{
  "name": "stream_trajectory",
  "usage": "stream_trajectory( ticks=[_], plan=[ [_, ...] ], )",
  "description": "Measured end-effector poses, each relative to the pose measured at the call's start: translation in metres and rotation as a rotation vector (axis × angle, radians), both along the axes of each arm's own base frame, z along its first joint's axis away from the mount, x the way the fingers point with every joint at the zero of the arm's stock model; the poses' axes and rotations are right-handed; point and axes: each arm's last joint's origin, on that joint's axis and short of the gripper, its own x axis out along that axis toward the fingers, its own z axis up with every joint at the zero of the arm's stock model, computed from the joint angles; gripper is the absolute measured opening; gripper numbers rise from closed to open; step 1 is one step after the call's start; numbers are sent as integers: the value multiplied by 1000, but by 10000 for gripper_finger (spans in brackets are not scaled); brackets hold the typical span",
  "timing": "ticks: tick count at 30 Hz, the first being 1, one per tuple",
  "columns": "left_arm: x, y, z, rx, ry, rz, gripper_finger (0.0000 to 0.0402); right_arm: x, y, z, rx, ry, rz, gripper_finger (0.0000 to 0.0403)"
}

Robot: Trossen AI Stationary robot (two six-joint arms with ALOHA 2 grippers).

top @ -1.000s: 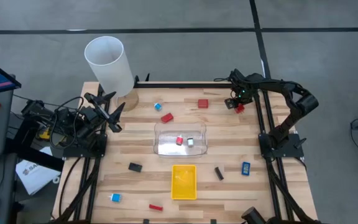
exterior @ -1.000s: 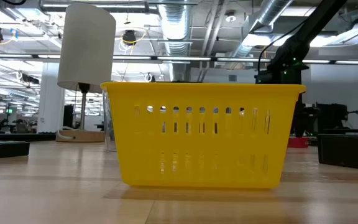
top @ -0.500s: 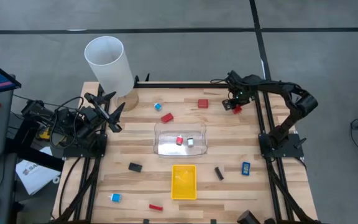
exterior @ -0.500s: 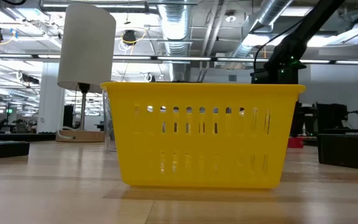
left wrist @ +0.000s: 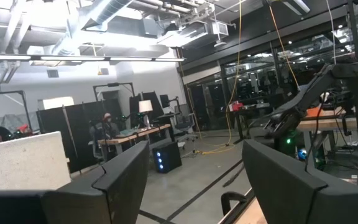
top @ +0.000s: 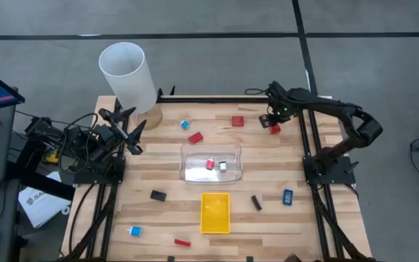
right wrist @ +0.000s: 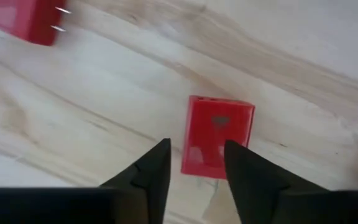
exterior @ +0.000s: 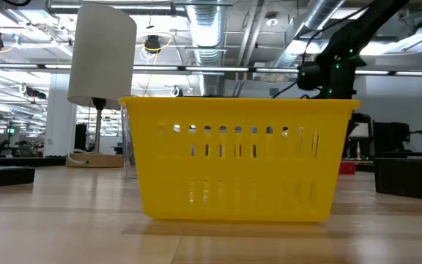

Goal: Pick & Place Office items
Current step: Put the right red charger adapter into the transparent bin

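Observation:
My right gripper (top: 273, 122) is over the table's far right part, part open above a small red block (top: 275, 129). In the right wrist view that block (right wrist: 219, 124) lies on the table beyond the fingertips. A second red block (top: 237, 121) lies on the table to its left. My left gripper (top: 132, 129) waits open at the table's far left, beside the white cylinder (top: 127, 73). Other pieces lie scattered: red (top: 195, 137), blue-and-white (top: 185, 124), black (top: 158, 195), black (top: 256, 202), blue (top: 287, 196), and a thin red stick (top: 182, 242). My right gripper is closing but does not hold the red block yet. The fingers come from above, slanting down. The whole block lies beyond the fingertips (right wrist: 238, 155). In the low view the block (exterior: 347, 167) sits at about table height.
The clear tray (top: 188, 156) in the middle holds a red piece (top: 210, 164) and a white piece (top: 222, 166) with a dark top. The yellow tray (top: 204, 215) stands nearer the near edge and fills the low view (exterior: 240, 161). A blue-and-white bit (top: 134, 231) lies near left.
My right gripper has moved a little toward the table's left. The arm's elbow has swung outward, toward the right and near side. In the low view the arm's wrist has risen.

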Motion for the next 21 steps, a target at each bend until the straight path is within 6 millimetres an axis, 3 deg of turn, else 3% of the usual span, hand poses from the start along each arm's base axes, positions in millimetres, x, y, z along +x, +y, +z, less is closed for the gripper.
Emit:
stream_trajectory(
  ticks=[4, 9, 15, 21],
  plan=[
    [0, 0, 0, -1, -1, -1, 253, -1, 8, 12, -26, -28, 8, 107],
    [0, 0, 0, -7, -7, -4, 253, 2, 18, 16, -12, -24, 12, 110],
    [0, 0, 0, -8, -7, -4, 253, 11, 25, 13, -29, 6, -8, 172],
    [0, 0, 0, -9, -7, -5, 253, 7, 21, 12, -48, 31, -51, 251]
  ],
)
